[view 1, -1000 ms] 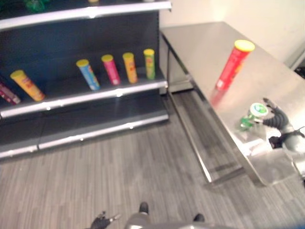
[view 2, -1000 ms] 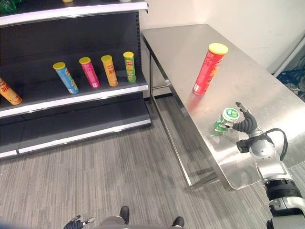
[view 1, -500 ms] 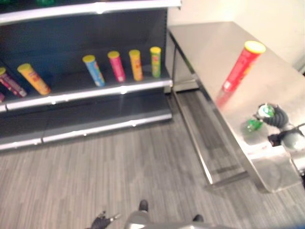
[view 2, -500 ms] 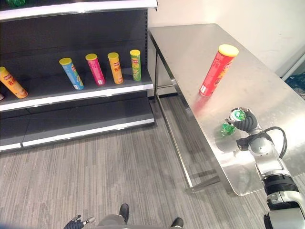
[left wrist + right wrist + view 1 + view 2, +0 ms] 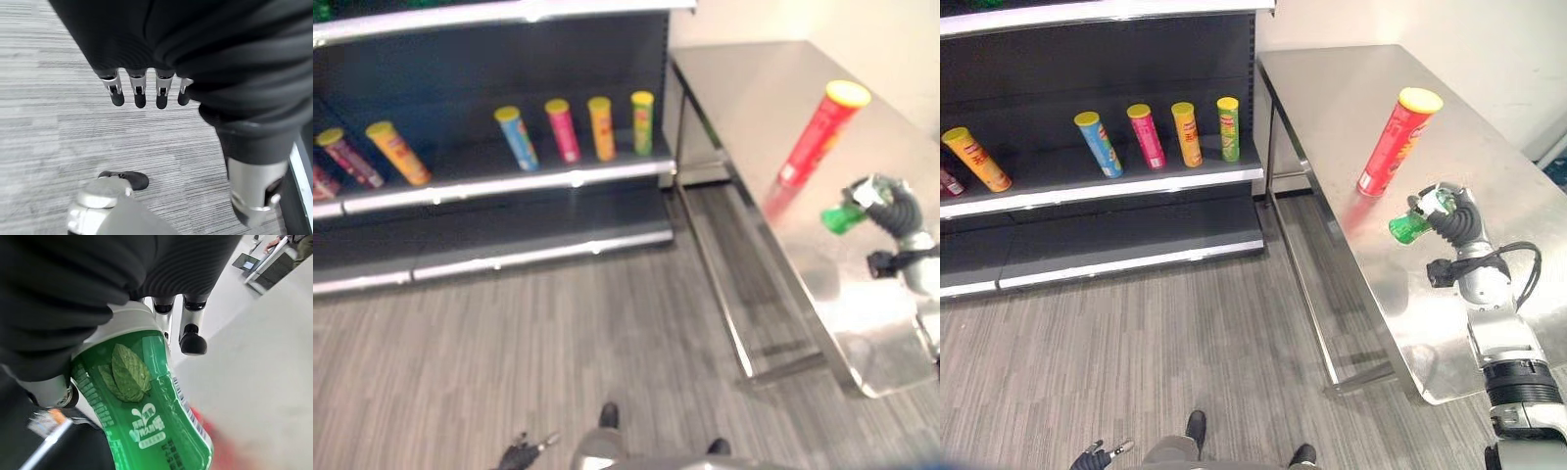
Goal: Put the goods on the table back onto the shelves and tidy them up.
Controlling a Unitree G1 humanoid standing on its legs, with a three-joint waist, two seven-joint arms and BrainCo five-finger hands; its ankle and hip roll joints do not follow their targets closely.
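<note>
Right hand [image 5: 1453, 217] curled around a small green translucent bottle with a white cap [image 5: 1411, 220], gripping it at the capped end and holding it tilted on its side, raised above the brushed stainless-steel table [image 5: 1351, 108]. Bottle base pointing away from the hand, toward the table's near-left edge; leaf label on the green body visible up close [image 5: 142, 401] with the fingers [image 5: 190, 335] wrapped behind it. Tall red cylindrical snack can with a yellow lid [image 5: 1398, 142] standing upright on the table, just beyond the held bottle. Dark shelving unit [image 5: 1116, 186] to the left of the table, with a row of upright snack cans on its middle shelf: blue [image 5: 1097, 144], pink [image 5: 1147, 136], orange [image 5: 1186, 134] and green [image 5: 1228, 128], plus another orange one [image 5: 975, 159] further left. Left hand [image 5: 142, 90] hanging low over the grey wood-pattern floor [image 5: 1136, 343], fingers relaxed and straight, holding nothing.
</note>
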